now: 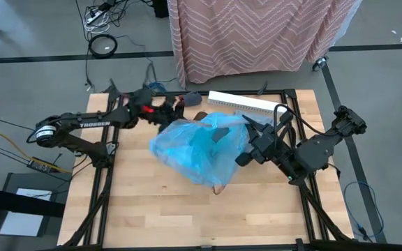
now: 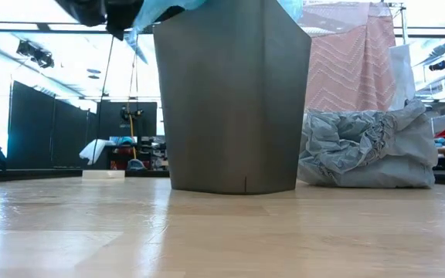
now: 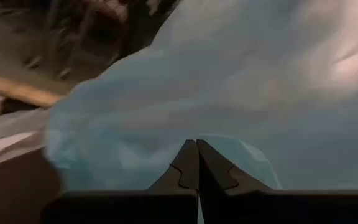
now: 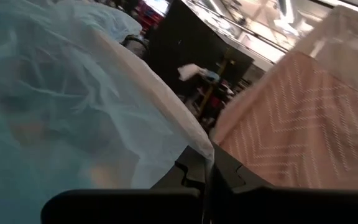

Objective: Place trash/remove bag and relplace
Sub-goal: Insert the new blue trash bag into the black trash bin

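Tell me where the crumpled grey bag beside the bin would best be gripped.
Probably at a raised fold along the top of the grey bag, coming from above. In the low view it sits in a slumped, wrinkled heap on the table right of the bin, so its upper ridges offer thin plastic to pinch; the flat bottom edge does not.

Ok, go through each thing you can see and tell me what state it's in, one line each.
Blue bag: spread open over the bin's top, held at both sides.
Bin: upright on the table, top covered by the blue bag.
Grey bag: crumpled in a heap on the table beside the bin.
Left gripper: shut on the blue bag.
Right gripper: shut on the blue bag.
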Controlling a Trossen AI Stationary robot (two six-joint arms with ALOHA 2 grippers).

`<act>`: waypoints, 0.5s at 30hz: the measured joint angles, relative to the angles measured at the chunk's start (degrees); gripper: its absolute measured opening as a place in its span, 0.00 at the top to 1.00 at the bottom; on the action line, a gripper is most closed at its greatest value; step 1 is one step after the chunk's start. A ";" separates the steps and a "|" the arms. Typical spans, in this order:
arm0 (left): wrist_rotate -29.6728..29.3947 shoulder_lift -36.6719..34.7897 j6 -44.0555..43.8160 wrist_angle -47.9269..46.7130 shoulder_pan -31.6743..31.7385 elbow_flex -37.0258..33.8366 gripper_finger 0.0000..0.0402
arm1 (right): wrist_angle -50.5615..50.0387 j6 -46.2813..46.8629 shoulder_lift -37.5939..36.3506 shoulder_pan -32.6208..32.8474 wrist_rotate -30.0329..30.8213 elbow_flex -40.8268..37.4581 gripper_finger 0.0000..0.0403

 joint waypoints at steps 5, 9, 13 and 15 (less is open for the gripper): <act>-4.01 2.71 5.66 -9.17 0.83 5.00 1.00 | 0.02 -1.88 0.01 -3.24 3.38 0.00 1.00; -3.87 5.76 5.57 -9.49 2.05 7.26 1.00 | 0.15 -2.99 0.00 -6.27 3.38 0.00 1.00; -3.02 10.04 5.52 -9.71 1.93 8.89 1.00 | 0.11 -3.08 0.01 -8.76 3.39 0.00 1.00; -1.10 12.42 5.22 -10.48 1.68 9.00 1.00 | 0.00 -3.36 0.01 -9.63 3.44 0.00 1.00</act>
